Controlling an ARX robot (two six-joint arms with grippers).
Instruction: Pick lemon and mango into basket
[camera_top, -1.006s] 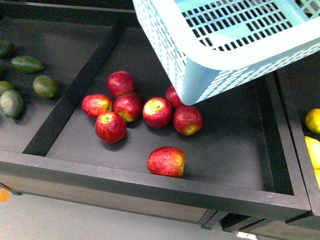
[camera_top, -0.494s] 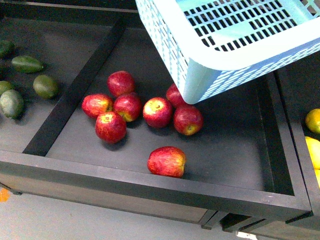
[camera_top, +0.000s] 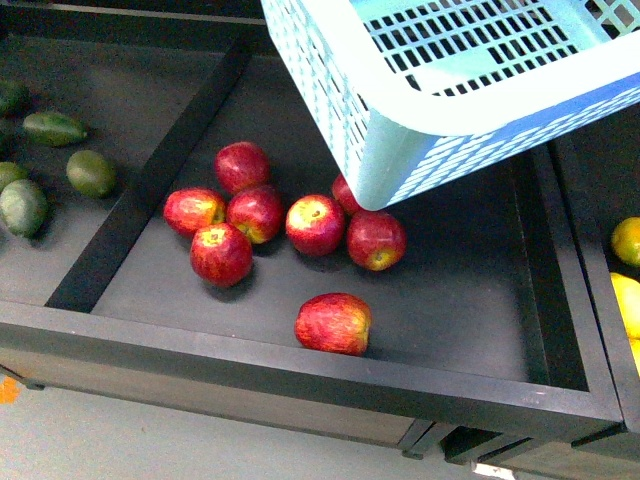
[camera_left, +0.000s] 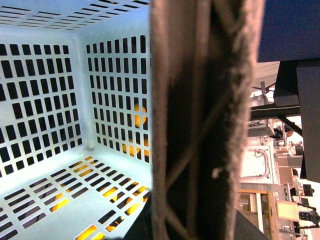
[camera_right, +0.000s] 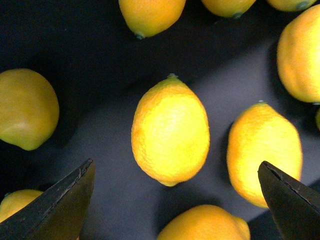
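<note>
The pale turquoise basket (camera_top: 400, 150) hangs tilted over the apple bin at the top right of the front view. In the left wrist view its slotted inside (camera_left: 75, 100) shows empty, and my left gripper (camera_left: 192, 227) is shut on the brown swing handle (camera_left: 200, 120). In the right wrist view my right gripper (camera_right: 175, 200) is open just above a bright yellow lemon (camera_right: 170, 132). Its dark fingertips (camera_right: 60, 205) stand wide on either side, touching nothing. Several more lemons lie around that one. The mango is out of view.
Several red-yellow apples (camera_top: 315, 225) lie in the middle black bin (camera_top: 300, 365) under the basket's corner. Green fruits (camera_top: 90, 172) fill the bin on the left. Yellow fruits (camera_top: 627, 240) show at the right edge, behind a raised divider.
The basket has shifted slightly left and tilted a little more. The apples have not moved.
</note>
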